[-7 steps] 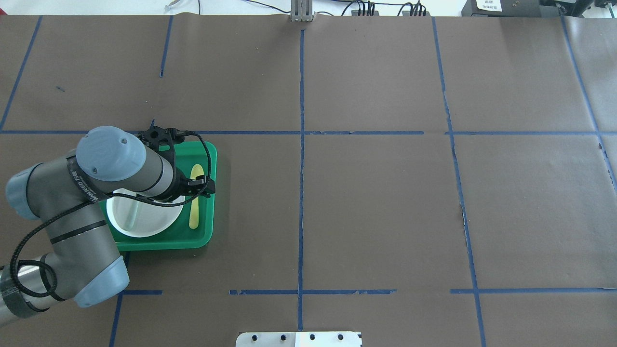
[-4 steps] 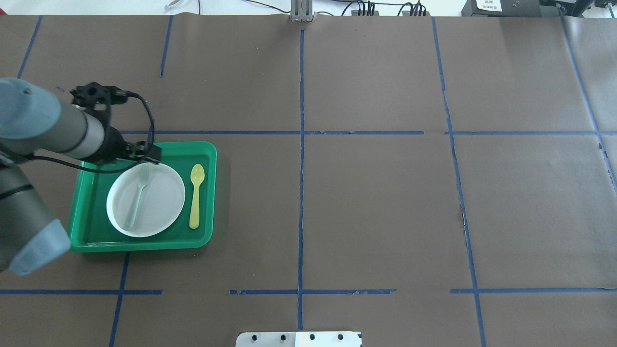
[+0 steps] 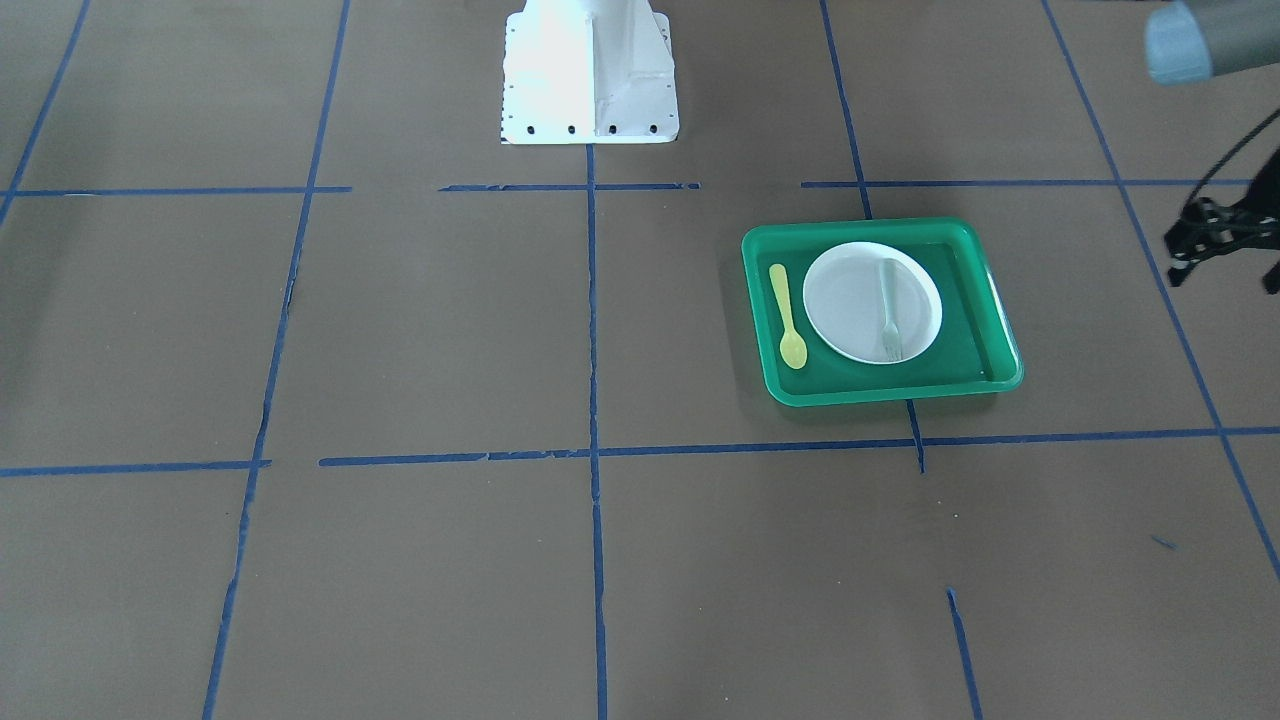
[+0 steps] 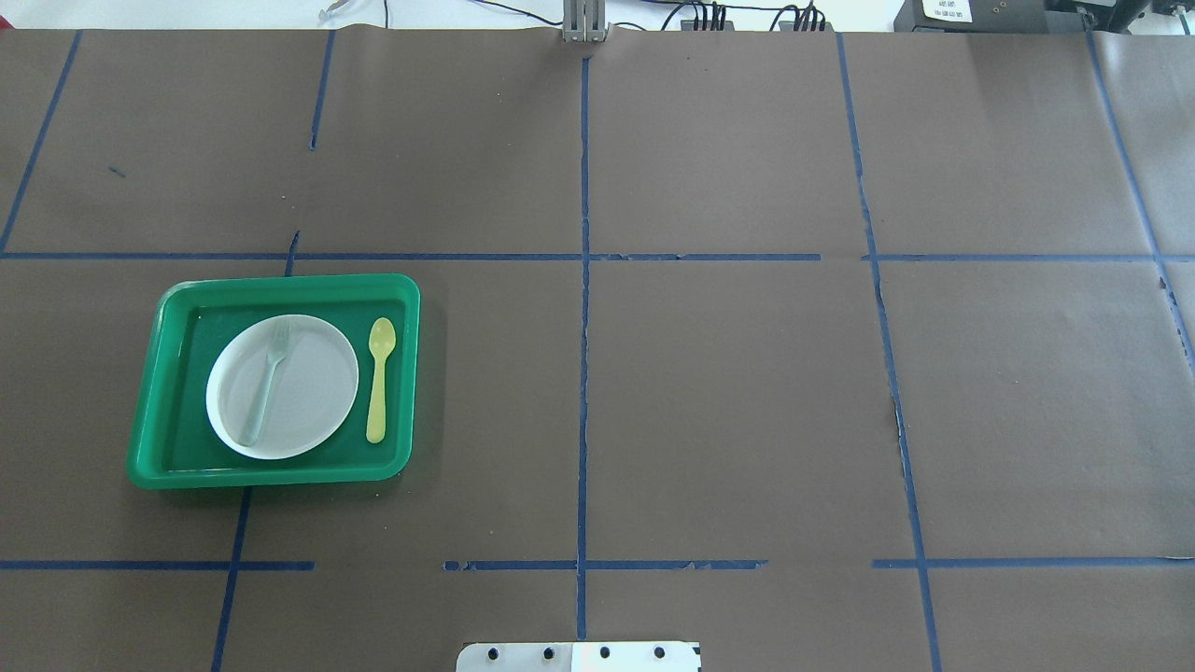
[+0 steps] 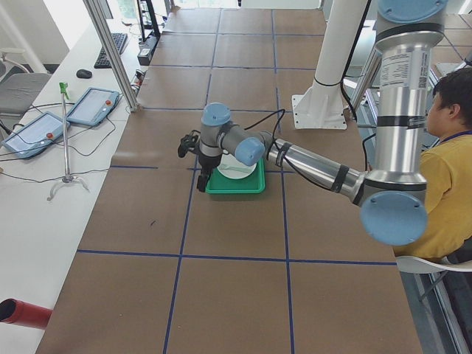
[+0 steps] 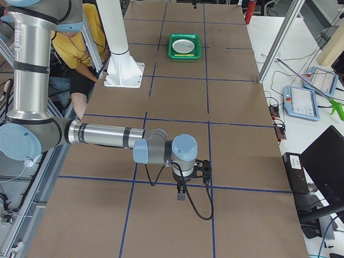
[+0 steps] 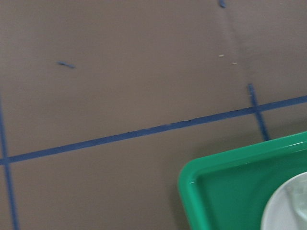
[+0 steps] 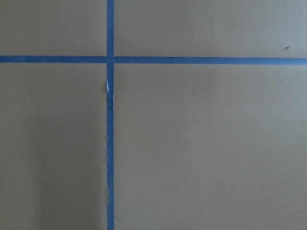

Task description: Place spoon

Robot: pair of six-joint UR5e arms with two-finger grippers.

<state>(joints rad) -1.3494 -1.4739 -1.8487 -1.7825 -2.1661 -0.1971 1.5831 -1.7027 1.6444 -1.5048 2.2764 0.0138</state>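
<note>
My right end effector (image 6: pixel 181 193) hangs over the worktop (image 4: pixel 728 392), and my left end effector (image 5: pixel 200 181) hangs near the tray (image 4: pixel 280 285), off to its side. Both stand wide open. Farther out, the spoon (image 4: pixel 378 378) lies flat in the tray, just beside the plate (image 4: pixel 313 397), handle toward me, with nothing gripping it. I judge the placing done. The next move is only to lift clear without nudging the tray.

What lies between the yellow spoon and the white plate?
Only a narrow strip of bare floor of the green tray; the spoon and plate lie side by side, not touching, as the overhead view shows.
</note>
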